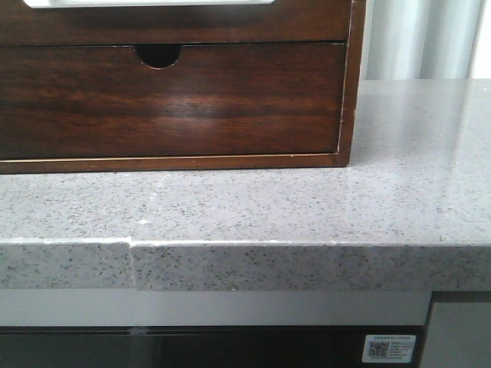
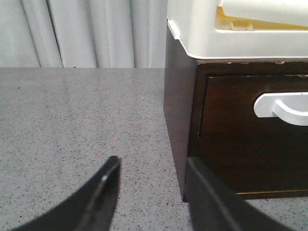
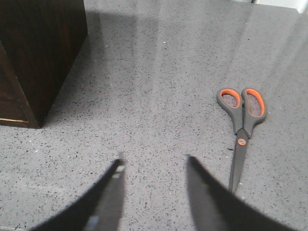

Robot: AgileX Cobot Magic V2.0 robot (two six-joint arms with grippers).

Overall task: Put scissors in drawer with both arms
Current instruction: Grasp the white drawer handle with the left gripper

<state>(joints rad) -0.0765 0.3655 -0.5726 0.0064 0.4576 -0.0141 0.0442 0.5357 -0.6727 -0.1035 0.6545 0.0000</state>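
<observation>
While the scissors [image 3: 240, 127] lie flat on the grey counter [image 3: 159, 72], well apart from the wooden box [image 3: 38, 53], I see 2 ways this can go wrong.

The scissors are thin and lie flat on a hard, smooth top. If my right gripper [image 3: 154, 161] comes down a bit off, its fingers could slip on the blades or just push the scissors away. Right now its fingers are spread wide with nothing between them, and the scissors are near one finger, off to the side.

The other danger is the drawer [image 1: 176, 23]. It is the plain one at the top of the front view, above the notched drawer [image 1: 169, 100]. I could pull the wrong one. The box could also slide on the counter if I tug hard. My left gripper [image 2: 153, 161] is spread apart and holds nothing. It sits low by a corner of the box.

A lot is hard to see. The front view shows no arm and no scissors. It cuts the plain drawer off at the top, so I cannot tell if it is shut or how to grab it. The left wrist view shows a dark drawer front with a white handle [image 2: 284, 103], cut off at the edge, under a white tray [image 2: 202, 33]. I cannot tell if that is the same drawer
</observation>
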